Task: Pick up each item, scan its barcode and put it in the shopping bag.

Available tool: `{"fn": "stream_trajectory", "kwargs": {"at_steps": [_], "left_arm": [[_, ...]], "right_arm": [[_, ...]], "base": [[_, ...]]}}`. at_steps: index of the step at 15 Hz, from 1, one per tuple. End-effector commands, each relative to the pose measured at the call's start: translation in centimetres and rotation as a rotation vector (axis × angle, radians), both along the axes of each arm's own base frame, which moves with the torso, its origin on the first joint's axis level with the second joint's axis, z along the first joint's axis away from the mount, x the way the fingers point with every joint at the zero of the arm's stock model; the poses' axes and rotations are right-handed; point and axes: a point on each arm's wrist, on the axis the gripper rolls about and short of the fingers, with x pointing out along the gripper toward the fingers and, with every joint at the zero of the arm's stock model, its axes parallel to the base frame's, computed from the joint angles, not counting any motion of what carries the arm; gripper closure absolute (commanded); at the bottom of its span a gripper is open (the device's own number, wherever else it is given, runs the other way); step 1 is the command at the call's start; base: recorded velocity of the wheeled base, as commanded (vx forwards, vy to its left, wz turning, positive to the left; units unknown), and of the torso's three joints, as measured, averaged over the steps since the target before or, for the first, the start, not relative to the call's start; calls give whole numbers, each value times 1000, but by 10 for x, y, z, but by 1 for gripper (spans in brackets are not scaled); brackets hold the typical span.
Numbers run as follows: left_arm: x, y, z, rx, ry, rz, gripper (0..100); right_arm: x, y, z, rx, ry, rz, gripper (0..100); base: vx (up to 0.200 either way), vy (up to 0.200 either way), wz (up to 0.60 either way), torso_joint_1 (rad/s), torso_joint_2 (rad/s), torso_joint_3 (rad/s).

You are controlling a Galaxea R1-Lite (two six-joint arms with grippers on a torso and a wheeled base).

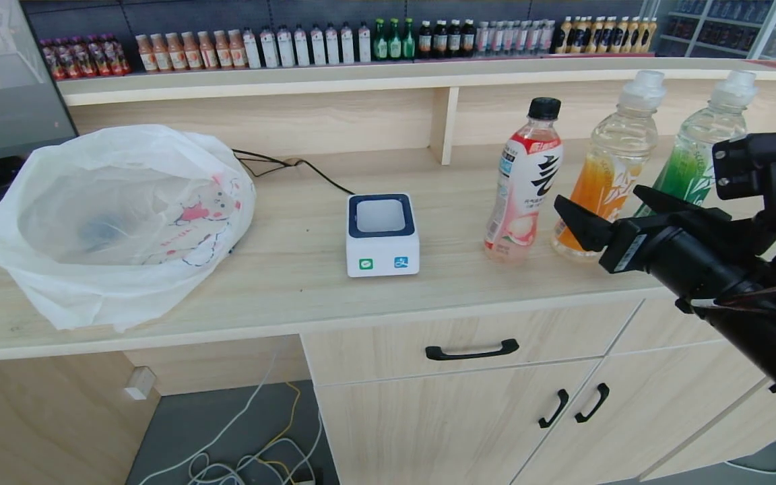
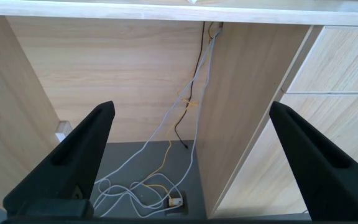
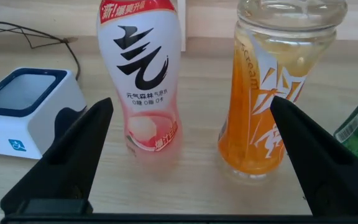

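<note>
Across bench [image 1: 294,276], noting bag [image 1: 118,222] and scanner [image 1: 382,234]; finding right hand [image 3: 191,107] spread apart facing pink bottle [image 1: 524,182], orange bottle [image 1: 609,162]; left hand [image 2: 191,109] spread too.

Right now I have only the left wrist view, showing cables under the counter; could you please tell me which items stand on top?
Observer: Three bottles stand upright on the counter, toward its right: a pink bottle, an orange bottle and a green bottle.
Operator: Thank you. Where is the right gripper?
Observer: The right gripper is open, facing the gap between the pink and orange bottles and touching neither.
Operator: And the shopping bag?
Observer: The shopping bag sits at the counter's left; the scanner stands between it and the bottles.
</note>
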Motion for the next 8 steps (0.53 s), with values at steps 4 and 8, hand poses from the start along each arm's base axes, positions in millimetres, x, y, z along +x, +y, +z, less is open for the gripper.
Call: {"fn": "stream_trajectory", "kwargs": {"at_steps": [4,8], "left_arm": [[0,0,0,0,0,1,0],[0,0,0,0,0,1,0]], "right_arm": [[7,5,-7,-18,22,16,0],[20,13,-9,-49,19,25,0]], "base": [[0,0,0,0,0,0],[0,0,0,0,0,0]]}}
